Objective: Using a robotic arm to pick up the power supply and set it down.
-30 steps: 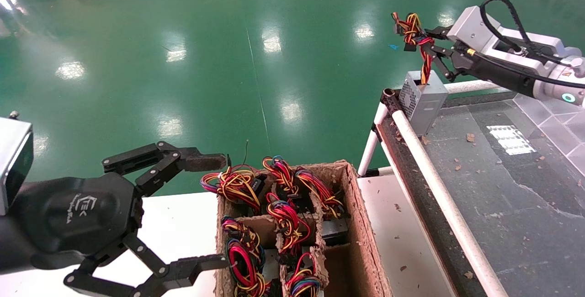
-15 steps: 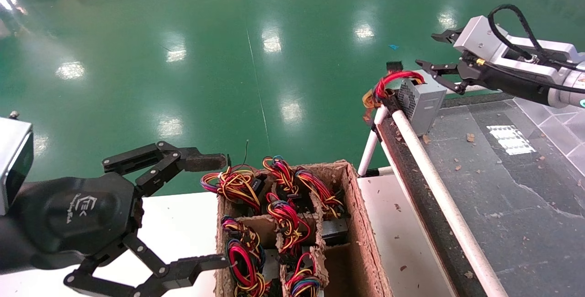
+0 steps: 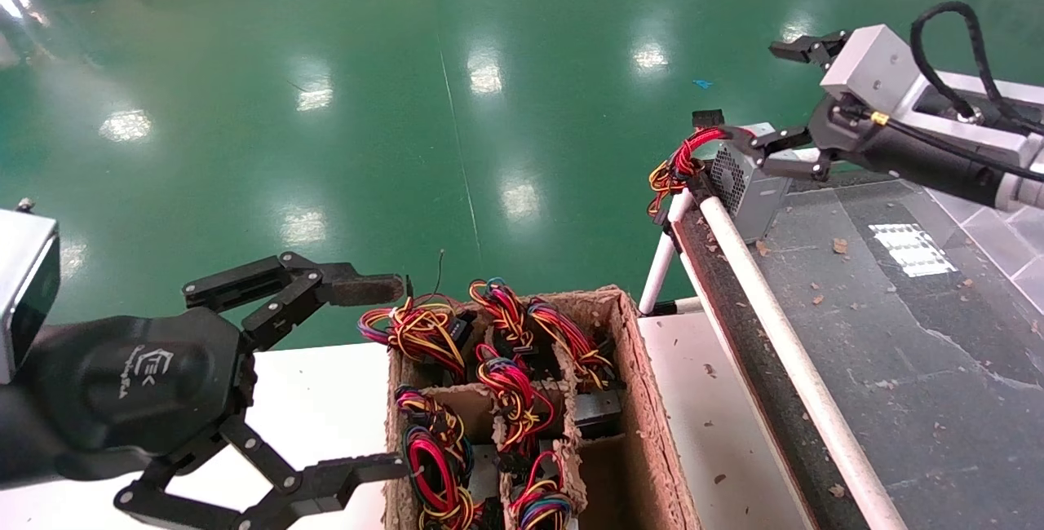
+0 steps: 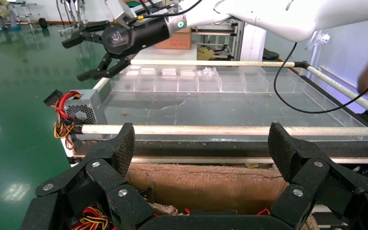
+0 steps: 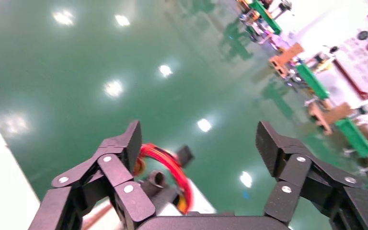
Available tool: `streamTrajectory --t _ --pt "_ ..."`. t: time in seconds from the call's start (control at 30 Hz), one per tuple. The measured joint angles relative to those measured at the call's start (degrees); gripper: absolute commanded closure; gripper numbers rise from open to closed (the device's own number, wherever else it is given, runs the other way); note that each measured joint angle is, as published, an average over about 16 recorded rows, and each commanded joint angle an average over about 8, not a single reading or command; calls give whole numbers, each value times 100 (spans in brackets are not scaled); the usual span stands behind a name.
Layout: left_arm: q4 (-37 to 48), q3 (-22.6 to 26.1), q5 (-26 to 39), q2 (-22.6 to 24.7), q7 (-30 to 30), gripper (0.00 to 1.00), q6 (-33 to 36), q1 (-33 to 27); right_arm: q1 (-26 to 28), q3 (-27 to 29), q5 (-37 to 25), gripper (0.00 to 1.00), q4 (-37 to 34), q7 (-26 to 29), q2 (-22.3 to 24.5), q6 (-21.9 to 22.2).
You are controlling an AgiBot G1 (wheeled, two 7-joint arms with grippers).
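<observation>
Nearest, the left pincer (image 3: pixel 383 379) hangs wide open at the edge of one cardboard box (image 3: pixel 644 424) filled with wire bundles. Farther, one power supply (image 3: pixel 746 179) stands at the bench (image 3: pixel 897 334) corner, wires over the rail. The right pincer (image 3: pixel 775 94) spreads wide above it, holding nothing.
</observation>
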Motion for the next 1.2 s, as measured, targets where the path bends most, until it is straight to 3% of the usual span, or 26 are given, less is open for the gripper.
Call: streamTrajectory --t 1.2 --pt "1 11 -7 -4 6 0 -4 -3 -1545 248 2418 0 1855 1785 941 -1896"
